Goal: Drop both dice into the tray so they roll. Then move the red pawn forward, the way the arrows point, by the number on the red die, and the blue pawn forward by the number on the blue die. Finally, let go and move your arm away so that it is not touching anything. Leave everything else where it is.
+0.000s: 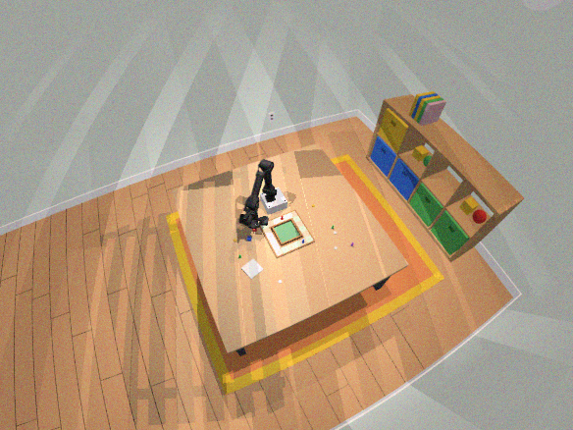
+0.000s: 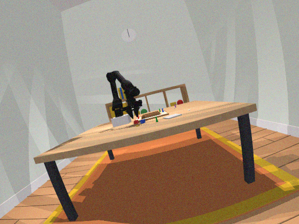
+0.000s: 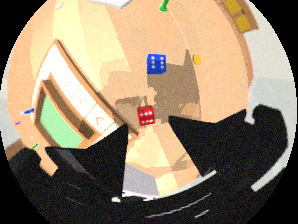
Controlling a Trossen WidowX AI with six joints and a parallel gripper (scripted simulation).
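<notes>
My gripper [image 1: 261, 224] [image 2: 135, 117] [image 3: 148, 123] is open and points down just above the red die [image 1: 254, 230] [image 2: 136, 122] [image 3: 146, 115], with nothing held. The blue die [image 1: 249, 239] [image 2: 142, 121] [image 3: 156, 63] lies on the table a little beyond the red one. The tray [image 1: 286, 232] [image 2: 151, 114] [image 3: 57, 120], green inside with wooden walls, is empty in the middle of the white board [image 1: 271, 241] [image 3: 75, 92]. The red pawn [image 1: 282, 217] [image 2: 138, 117] stands on the board's side near the arm base. The blue pawn [image 1: 303, 241] [image 2: 162, 110] [image 3: 29, 111] stands on the far side.
A green pawn [image 1: 239, 256] [image 2: 156, 119] [image 3: 164, 5] and a flat white slab [image 1: 252, 268] [image 2: 172, 116] lie past the dice. A yellow disc [image 1: 234, 241] [image 3: 197, 59] lies near the blue die. A purple pawn [image 1: 352, 244] and another green pawn [image 1: 333, 227] stand beyond the board.
</notes>
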